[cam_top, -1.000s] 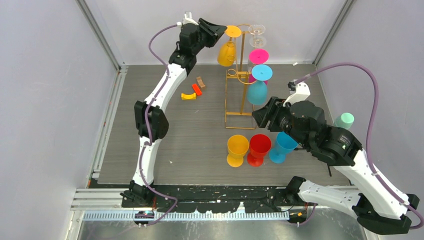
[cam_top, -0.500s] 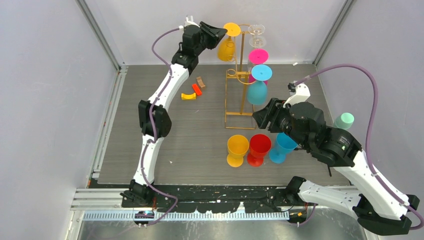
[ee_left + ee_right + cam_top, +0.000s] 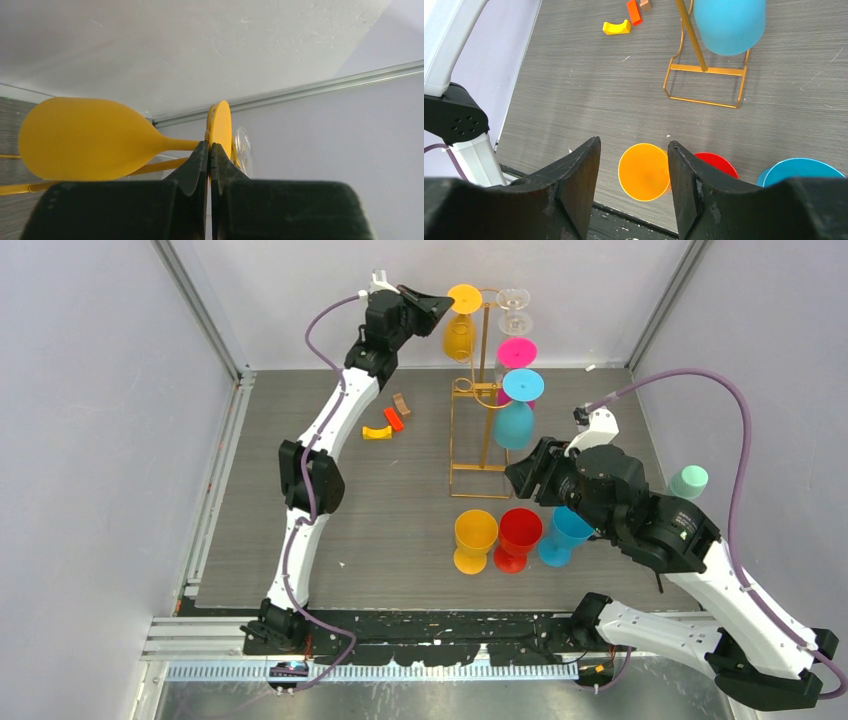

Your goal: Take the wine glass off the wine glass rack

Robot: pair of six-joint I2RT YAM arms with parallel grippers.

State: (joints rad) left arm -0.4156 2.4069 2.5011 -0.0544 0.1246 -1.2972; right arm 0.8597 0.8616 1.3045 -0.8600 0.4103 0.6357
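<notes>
yellow glass caught by the foot, not yet off the rack

yellow is the one being gone after: the yellow wine glass (image 3: 458, 335) hangs bowl-down from the top hook of the rack (image 3: 487, 445), on the side where the left arm reaches in. from where i stand, the left claw (image 3: 447, 304) is up at the very top of the rack, right against the glass's round foot. its wrist view shows the fingers (image 3: 192, 167) pressed together with barely a sliver between them, tips at the spot where stem meets foot. it looks to me like they have nipped the thin edge of the foot, though i can't see the contact itself.

the right claw (image 3: 515, 472) hovers high above the table, fingers well apart and holding nothing. under it, in front of the rack, stand an orange glass (image 3: 475, 532), a red glass (image 3: 520, 530) and a blue glass (image 3: 570, 525), upright on the table.

on the far side of the rack from the yellow one, a clear glass (image 3: 515, 310), a pink glass (image 3: 517, 352) and a second blue glass (image 3: 515, 425) hang one under the other.

so, by my reckoning: the reach and the closing look done. what is left is the real work, sliding the foot out along the hook without dragging the rack over, then carrying the glass clear and setting it down.
</notes>
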